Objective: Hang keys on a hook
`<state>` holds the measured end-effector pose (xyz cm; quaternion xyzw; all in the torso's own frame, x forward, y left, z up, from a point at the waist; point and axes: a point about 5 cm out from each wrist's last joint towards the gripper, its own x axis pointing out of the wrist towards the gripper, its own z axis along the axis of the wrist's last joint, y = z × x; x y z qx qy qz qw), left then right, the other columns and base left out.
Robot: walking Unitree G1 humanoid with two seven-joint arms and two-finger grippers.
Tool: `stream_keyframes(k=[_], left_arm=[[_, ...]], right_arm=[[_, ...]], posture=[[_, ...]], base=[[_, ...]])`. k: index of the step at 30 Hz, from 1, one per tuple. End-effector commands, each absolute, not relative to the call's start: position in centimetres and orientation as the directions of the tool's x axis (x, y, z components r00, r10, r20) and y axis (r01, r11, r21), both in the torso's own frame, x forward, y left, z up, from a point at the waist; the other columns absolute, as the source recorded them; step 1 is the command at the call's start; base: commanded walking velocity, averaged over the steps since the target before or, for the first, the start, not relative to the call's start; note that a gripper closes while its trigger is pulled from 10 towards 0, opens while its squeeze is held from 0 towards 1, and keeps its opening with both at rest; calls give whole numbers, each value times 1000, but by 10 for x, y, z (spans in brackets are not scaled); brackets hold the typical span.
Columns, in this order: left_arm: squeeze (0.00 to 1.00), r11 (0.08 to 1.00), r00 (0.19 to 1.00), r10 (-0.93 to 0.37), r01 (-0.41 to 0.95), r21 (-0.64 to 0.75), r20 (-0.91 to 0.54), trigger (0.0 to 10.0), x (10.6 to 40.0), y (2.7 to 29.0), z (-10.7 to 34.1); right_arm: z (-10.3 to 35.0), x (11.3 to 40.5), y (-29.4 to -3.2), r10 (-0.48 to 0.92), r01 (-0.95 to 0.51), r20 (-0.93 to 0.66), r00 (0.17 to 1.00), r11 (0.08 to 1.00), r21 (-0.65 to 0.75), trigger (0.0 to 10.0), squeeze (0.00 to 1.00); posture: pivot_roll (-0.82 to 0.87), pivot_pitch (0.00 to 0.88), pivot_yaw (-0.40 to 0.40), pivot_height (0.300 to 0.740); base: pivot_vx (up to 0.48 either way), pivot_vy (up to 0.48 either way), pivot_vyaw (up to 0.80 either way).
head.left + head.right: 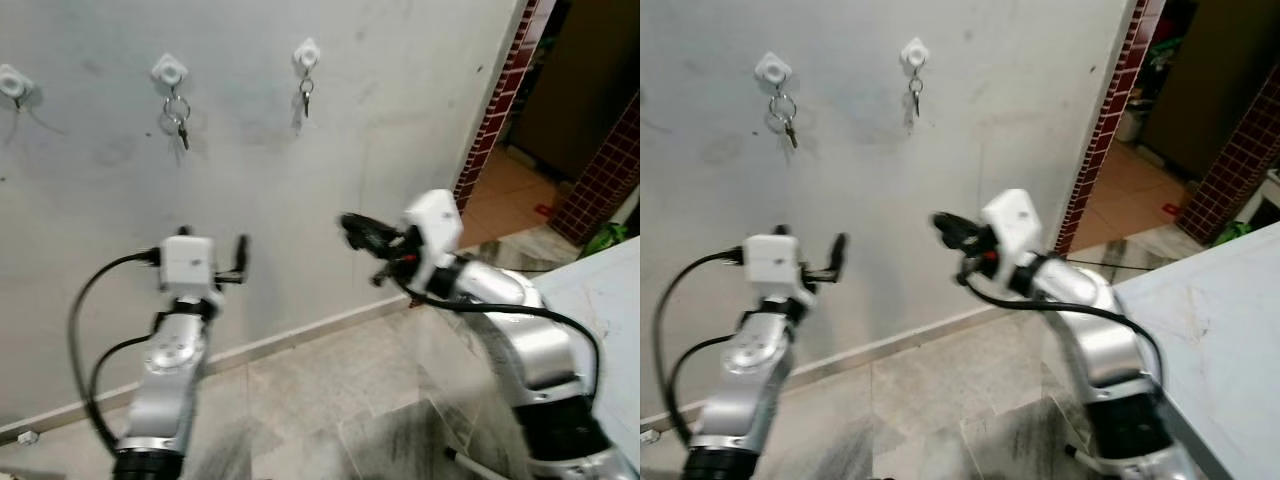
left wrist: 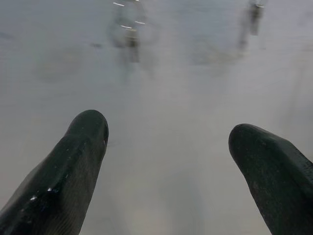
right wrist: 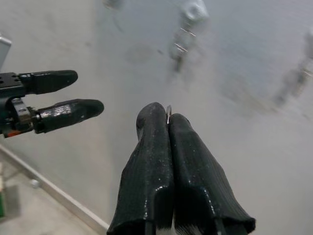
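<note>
Three white hooks are fixed high on the grey wall: the left hook point(image 1: 12, 82), the middle hook point(image 1: 168, 70) and the right hook point(image 1: 306, 52). A key bunch point(image 1: 177, 122) hangs from the middle hook and a smaller key point(image 1: 306, 96) from the right one. My right gripper point(image 1: 352, 228) is raised toward the wall, below and right of the right hook. It is shut, with a thin sliver of metal key ring point(image 3: 168, 113) pinched at its tips. My left gripper point(image 1: 240, 258) is held up lower, below the middle hook, open and holding nothing point(image 2: 168, 132).
A doorway edged with dark red tiles point(image 1: 495, 105) opens to the right of the wall. A white tabletop point(image 1: 600, 300) stands at the right beside my right arm. The grey tiled floor point(image 1: 330, 390) meets the wall at a pale skirting strip.
</note>
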<state>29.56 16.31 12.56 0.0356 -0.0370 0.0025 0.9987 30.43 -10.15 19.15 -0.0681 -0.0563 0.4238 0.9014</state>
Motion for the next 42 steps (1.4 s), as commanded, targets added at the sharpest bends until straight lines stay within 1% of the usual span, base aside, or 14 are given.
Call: stream_keyframes(k=[1, 6, 16, 26, 28, 29, 31, 36, 37, 39, 41, 42], left_arm=[[0, 997, 996, -23, 16, 78, 81, 10000, 296, 156, 128], [0, 996, 996, -48, 42, 76, 78, 10000, 297, 153, 131], [0, 996, 995, -44, 37, 75, 86, 10000, 298, 153, 131], [0, 996, 995, -31, 23, 84, 94, 10000, 298, 152, 132], [0, 997, 994, -36, 29, 68, 100, 10000, 299, 150, 132], [0, 997, 994, -36, 29, 68, 100, 10000, 299, 150, 132], [0, 999, 994, -29, 24, 49, 106, 10000, 300, 149, 130], [0, 999, 994, -30, 28, 16, 109, 10000, 302, 142, 128], [0, 999, 993, -37, 35, 16, 110, 10000, 302, 140, 127], [0, 997, 991, -69, 65, 42, 116, 10000, 302, 134, 126], [0, 996, 989, -81, 75, 53, 122, 10000, 302, 133, 126], [0, 996, 989, -78, 72, 52, 126, 10000, 301, 135, 126]], right_arm=[[196, 306, -104, 764, -744, 56, 643, 640, -192, 10000, 0], [193, 303, -100, 760, -739, 67, 647, 646, -191, 10000, 0], [195, 304, -97, 757, -736, 83, 649, 651, -185, 10000, 0], [195, 305, -95, 755, -733, 86, 650, 653, -191, 10000, 0], [195, 305, -96, 757, -735, 81, 649, 651, -190, 10000, 0], [195, 305, -96, 757, -735, 81, 649, 651, -190, 10000, 0], [194, 305, -98, 761, -739, 65, 646, 644, -197, 10000, 0], [192, 309, -99, 756, -731, 31, 654, 642, -232, 10000, 0], [190, 310, -100, 755, -729, 28, 656, 642, -236, 10000, 0], [189, 313, -98, 751, -728, 18, 660, 645, -232, 10000, 0], [188, 314, -96, 751, -728, 15, 660, 645, -233, 10000, 0], [188, 313, -95, 752, -729, 17, 659, 644, -233, 10000, 0]], posture=[[-15, 0, 21, 740], [-9, 0, 45, 740], [-5, 0, 51, 740], [-9, 0, 38, 740], [-16, 0, 12, 740], [-16, 0, 12, 740], [-31, 0, -22, 740], [-33, 0, -62, 740], [-18, 0, -81, 740], [2, 0, -94, 740], [6, 0, -89, 740], [10, 0, -72, 740]], base=[[0, 0, 706], [0, 0, 706], [0, 0, 656], [0, 0, 0], [0, 0, 0], [0, 0, 0], [0, 0, 0], [0, 0, 0], [0, 0, 0], [0, 0, 0], [0, 0, 0], [0, 0, 0]])
